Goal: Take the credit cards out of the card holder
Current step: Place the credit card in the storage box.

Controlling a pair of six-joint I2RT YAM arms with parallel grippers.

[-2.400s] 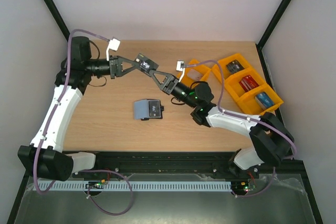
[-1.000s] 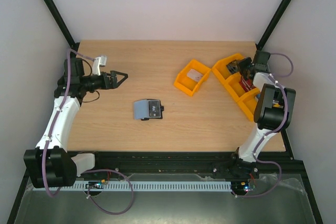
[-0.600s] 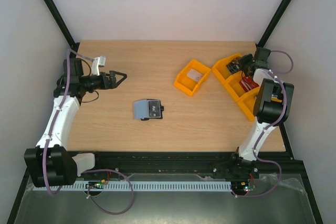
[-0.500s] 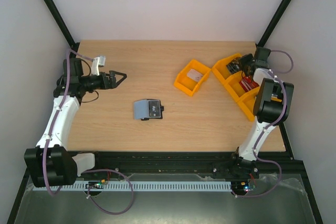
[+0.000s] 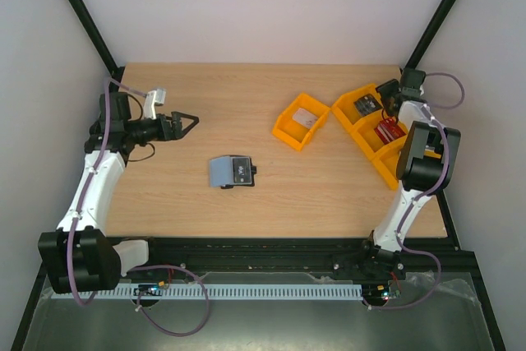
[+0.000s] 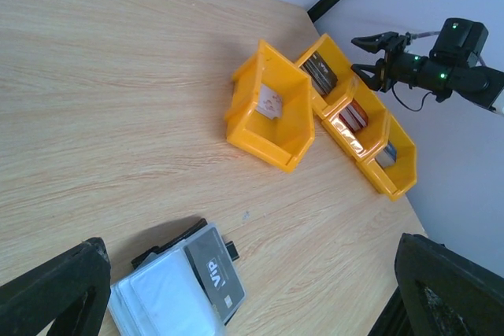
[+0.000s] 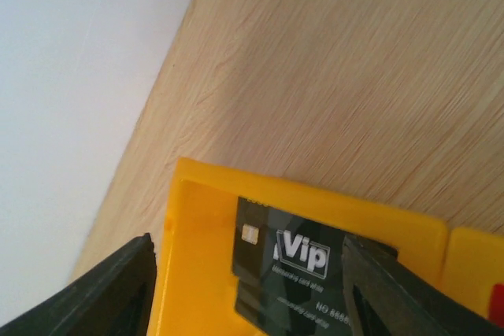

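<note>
Right pincer (image 6: 356, 54) opened, black card (image 7: 295, 273) released.

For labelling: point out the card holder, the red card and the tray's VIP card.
card holder (image 5: 233, 172), top view, middle.
red card (image 5: 388, 130), top view, face.
tray's VIP card (image 7: 303, 257), right wrist view, logo.

Wood table (image 5: 205, 104); single orange tray (image 5: 286, 132) mid; 3-slot orange tray (image 5: 371, 158) far right.

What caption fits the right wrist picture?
A dark VIP card sits in the orange tray under the open right gripper.
</note>
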